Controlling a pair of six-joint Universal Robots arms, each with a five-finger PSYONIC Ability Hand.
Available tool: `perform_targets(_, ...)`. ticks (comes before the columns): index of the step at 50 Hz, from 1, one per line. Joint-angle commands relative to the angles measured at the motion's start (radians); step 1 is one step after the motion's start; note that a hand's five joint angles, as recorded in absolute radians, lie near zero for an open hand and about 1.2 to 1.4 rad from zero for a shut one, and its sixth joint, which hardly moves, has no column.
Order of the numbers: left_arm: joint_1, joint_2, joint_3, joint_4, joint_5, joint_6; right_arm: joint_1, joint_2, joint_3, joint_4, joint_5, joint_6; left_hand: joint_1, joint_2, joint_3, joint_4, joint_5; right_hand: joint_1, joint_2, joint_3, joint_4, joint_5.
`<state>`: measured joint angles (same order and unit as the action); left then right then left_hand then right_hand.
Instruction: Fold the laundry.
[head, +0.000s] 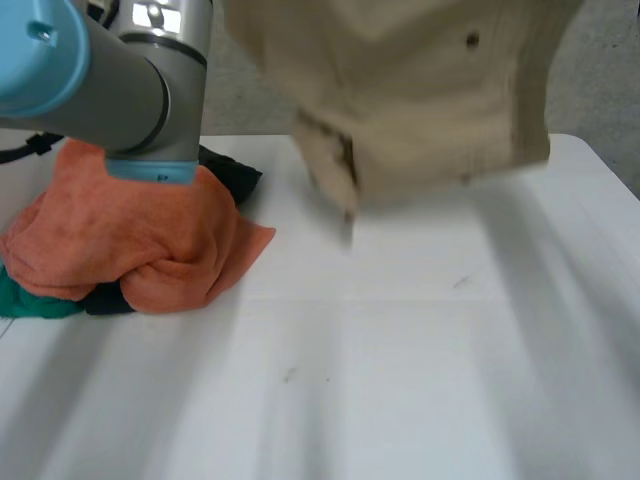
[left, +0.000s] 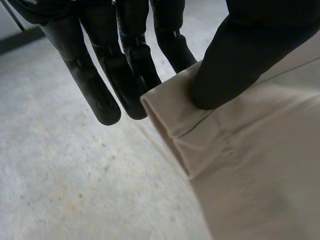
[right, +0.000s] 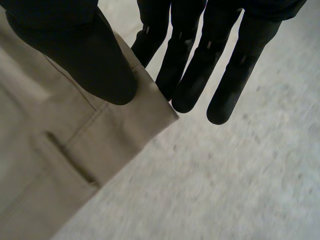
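beige garment (head: 420, 90) hangs pinched by left hand (left: 235, 65) and right hand (right: 85, 60).

**Robot body close-up: grey, blue and black**

Left arm (head: 120, 95) is rocking a fat grey cylinder look. A light-blue cap (head: 30, 55) with a tiny dark hole in it is closing off one end, and a matching blue ring (head: 150, 170) is running round the next joint. Left hand (left: 105, 95) is looking matte black all over, with chunky round-tipped digits and a much fatter thumb. Right hand (right: 87, 60) is sporting the same black, with little pale marks sitting on its fingers (right: 235, 75)
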<state>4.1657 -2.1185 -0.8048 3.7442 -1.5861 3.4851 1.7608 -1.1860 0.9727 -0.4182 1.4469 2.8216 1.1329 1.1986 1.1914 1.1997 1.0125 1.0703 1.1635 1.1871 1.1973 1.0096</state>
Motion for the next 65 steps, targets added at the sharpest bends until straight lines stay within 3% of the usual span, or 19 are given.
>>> perform_targets(1, -0.018, 0.011, -0.089, -0.083, -0.008, -0.008, 0.025, 0.054, -0.028, 0.051, -0.023, -0.002, 0.263, 0.198, 0.205, 0.197, 0.209, 0.326, 0.233, 0.209, 0.199, 0.212)
perform_targets(11, -0.058, -0.003, -0.394, -0.103, -0.002, -0.008, 0.026, 0.19, 0.127, 0.165, -0.037, -0.031, 0.263, 0.198, 0.205, 0.197, 0.209, 0.326, 0.233, 0.209, 0.199, 0.212)
perform_targets(16, -0.068, -0.037, -0.526, -0.124, -0.005, -0.001, 0.046, 0.27, 0.256, 0.173, -0.048, -0.143, 0.263, 0.198, 0.205, 0.197, 0.209, 0.326, 0.233, 0.209, 0.199, 0.212)
perform_targets(23, -0.073, -0.023, -0.646, -0.279, -0.011, 0.0, 0.054, 0.249, 0.391, 0.251, -0.056, -0.272, 0.263, 0.198, 0.205, 0.197, 0.209, 0.326, 0.233, 0.209, 0.199, 0.212)
perform_targets(26, -0.076, 0.083, -0.689, -0.38, -0.031, 0.0, 0.052, 0.207, 0.419, 0.332, -0.054, -0.31, 0.263, 0.198, 0.205, 0.197, 0.209, 0.326, 0.233, 0.209, 0.199, 0.212)
perform_targets(34, -0.142, 0.336, -0.777, -0.716, -0.043, 0.009, 0.046, 0.005, 0.507, 0.787, -0.065, -0.485, 0.263, 0.198, 0.205, 0.197, 0.209, 0.326, 0.233, 0.209, 0.199, 0.212)
perform_targets(39, -0.193, 0.439, -0.829, -1.016, -0.035, 0.054, -0.009, -0.206, 0.708, 0.966, -0.063, -0.756, 0.263, 0.198, 0.205, 0.197, 0.209, 0.326, 0.233, 0.209, 0.199, 0.212)
perform_targets(43, -0.333, 0.48, -0.84, -1.22, -0.034, 0.075, -0.055, -0.344, 0.812, 0.983, -0.063, -0.872, 0.263, 0.198, 0.205, 0.197, 0.209, 0.326, 0.233, 0.209, 0.199, 0.212)
perform_targets(47, -0.392, 0.476, -0.811, -1.193, -0.044, 0.077, -0.058, -0.4, 0.842, 0.983, -0.105, -0.831, 0.263, 0.198, 0.205, 0.197, 0.209, 0.326, 0.233, 0.209, 0.199, 0.212)
perform_targets(52, -0.326, 0.405, -0.746, -1.022, -0.051, 0.091, -0.069, -0.397, 0.821, 0.97, -0.177, -0.781, 0.263, 0.198, 0.205, 0.197, 0.209, 0.326, 0.233, 0.209, 0.199, 0.212)
perform_targets(55, -0.26, 0.324, -0.689, -0.87, -0.052, 0.123, -0.083, -0.319, 0.761, 0.879, -0.207, -0.71, 0.263, 0.198, 0.205, 0.197, 0.209, 0.326, 0.233, 0.209, 0.199, 0.212)
perform_targets(61, -0.181, 0.093, -0.521, -0.589, -0.055, 0.213, -0.075, -0.123, 0.608, 0.607, -0.131, -0.478, 0.263, 0.198, 0.205, 0.197, 0.209, 0.326, 0.233, 0.209, 0.199, 0.212)
perform_targets(65, -0.125, -0.064, -0.377, -0.453, -0.052, 0.252, -0.058, -0.014, 0.517, 0.477, -0.066, -0.442, 0.263, 0.198, 0.205, 0.197, 0.209, 0.326, 0.233, 0.209, 0.199, 0.212)
